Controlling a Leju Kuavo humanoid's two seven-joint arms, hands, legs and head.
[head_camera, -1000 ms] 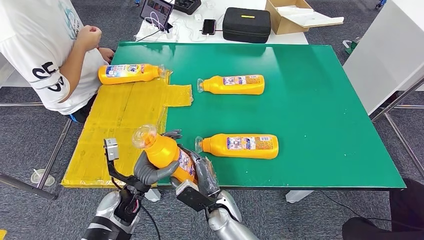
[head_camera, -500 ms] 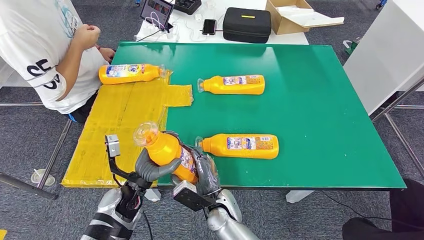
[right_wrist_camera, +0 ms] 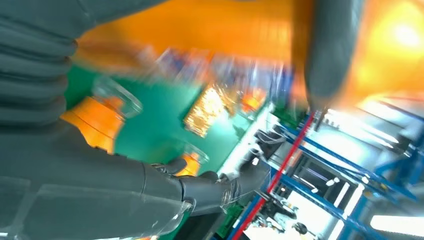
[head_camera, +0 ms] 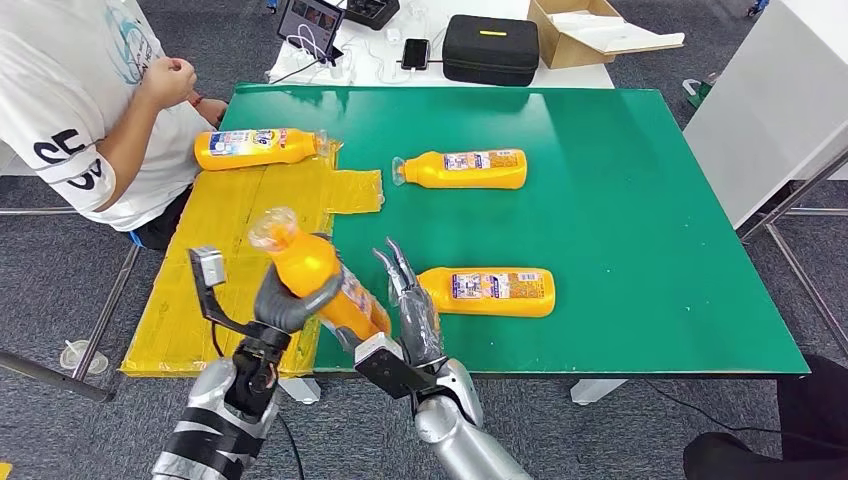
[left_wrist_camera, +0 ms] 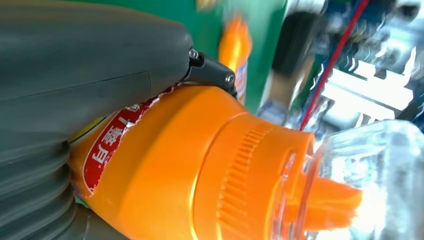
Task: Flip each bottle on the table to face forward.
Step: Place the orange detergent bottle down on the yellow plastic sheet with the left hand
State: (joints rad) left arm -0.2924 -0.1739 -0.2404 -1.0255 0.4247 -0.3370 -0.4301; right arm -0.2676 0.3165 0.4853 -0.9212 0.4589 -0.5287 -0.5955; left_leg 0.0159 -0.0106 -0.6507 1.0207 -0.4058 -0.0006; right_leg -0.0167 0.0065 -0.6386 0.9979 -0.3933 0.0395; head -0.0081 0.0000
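- Four orange bottles in all: one is lifted off the surface, three lie on their sides on it.
- The left robot hand point(head_camera: 285, 300) is wrapped around the middle of the held bottle point(head_camera: 312, 275), up over the near left edge of the green surface point(head_camera: 620, 200). The bottle tilts, its clear cap pointing up and to the far left, its base down toward the robot. In the left wrist view the grey thumb presses against the bottle's torn red label.
- The right robot hand point(head_camera: 412, 310) stands just right of the held bottle with its fingers straight and spread, pointing away from the robot and holding nothing. Whether its palm touches the bottle's base, I cannot tell.
- The near bottle point(head_camera: 487, 291) lies just right of the right robot hand, label up, its cap end hidden behind the fingers.
- The middle bottle point(head_camera: 463, 169) lies further back, cap to the left, label up.
- The far left bottle point(head_camera: 256, 148) lies at the far edge of the yellow sheet point(head_camera: 230, 240), cap to the right.
- One person in a white shirt point(head_camera: 70, 100) sits at the far left corner, one hand raised.
- A second table beyond holds a black case point(head_camera: 491, 49) and an open cardboard box point(head_camera: 585, 32).
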